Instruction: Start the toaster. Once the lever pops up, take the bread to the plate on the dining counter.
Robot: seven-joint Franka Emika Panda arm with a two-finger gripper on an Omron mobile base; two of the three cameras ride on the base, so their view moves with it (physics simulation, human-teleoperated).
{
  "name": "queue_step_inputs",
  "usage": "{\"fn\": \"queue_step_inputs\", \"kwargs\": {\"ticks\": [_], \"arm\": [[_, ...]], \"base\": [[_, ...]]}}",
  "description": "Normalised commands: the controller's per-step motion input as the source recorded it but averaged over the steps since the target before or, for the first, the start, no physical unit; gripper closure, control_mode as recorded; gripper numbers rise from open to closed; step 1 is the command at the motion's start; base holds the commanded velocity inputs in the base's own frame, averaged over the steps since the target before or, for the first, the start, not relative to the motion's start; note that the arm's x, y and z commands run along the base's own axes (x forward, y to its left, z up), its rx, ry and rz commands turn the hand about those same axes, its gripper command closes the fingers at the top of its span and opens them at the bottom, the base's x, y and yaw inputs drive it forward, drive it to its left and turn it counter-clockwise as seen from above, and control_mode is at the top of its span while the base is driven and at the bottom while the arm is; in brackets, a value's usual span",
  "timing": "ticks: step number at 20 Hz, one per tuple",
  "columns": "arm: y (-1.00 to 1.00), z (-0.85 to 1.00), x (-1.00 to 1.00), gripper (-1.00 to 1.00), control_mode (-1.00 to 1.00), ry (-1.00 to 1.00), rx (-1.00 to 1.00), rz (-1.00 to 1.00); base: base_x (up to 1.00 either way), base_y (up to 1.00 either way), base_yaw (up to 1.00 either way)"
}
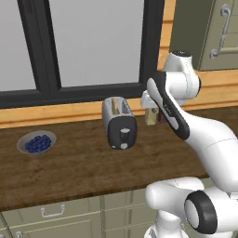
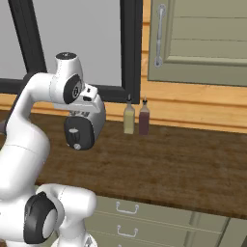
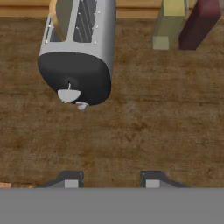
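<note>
While the small silver two-slot toaster with its rounded black front stands at upper-left frame on the dark-brown wooden counter, a thin tan bread slice sits in its left slot; the two-finger gripper, lower frame, hangs spread apart, grasping nothing.

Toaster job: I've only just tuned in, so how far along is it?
Nothing looks done. The bread sits in a slot of the toaster on the wall counter. In hand: the hand, fingers apart, hangs over the counter short of the toaster's black front. Left: pressing the lever, waiting for the pop, carrying the bread to the plate.
</note>
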Motion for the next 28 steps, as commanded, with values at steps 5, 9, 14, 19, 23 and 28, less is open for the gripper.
{"fn": "queue_step_inputs", "kwargs": {"ticks": [5, 9, 14, 19, 23, 28], "arm": [[0.25, -0.05, -0.01, -1.0, -1.0, 0.01, 0.0, 0.01], [0.61, -0.19, 0.0, -1.0, -1.0, 0.02, 0.0, 0.01], [0.5, -0.54, 0.0, -1.0, -1.0, -0.02, -0.01, 0.03], [0.55, -0.67, 0.07, -1.0, -1.0, -0.1, -0.07, 0.05], [0.38, -0.44, 0.31, -1.0, -1.0, -0.11, -0.08, 0.03], [0.17, -0.25, 0.49, -1.0, -1.0, -0.08, -0.05, 0.0]], "base": [[0.0, 0.0, 0.0], [0.0, 0.0, 0.0], [0.0, 0.0, 0.0], [0.0, 0.0, 0.0], [0.0, 0.0, 0.0], [0.0, 0.0, 0.0]]}}
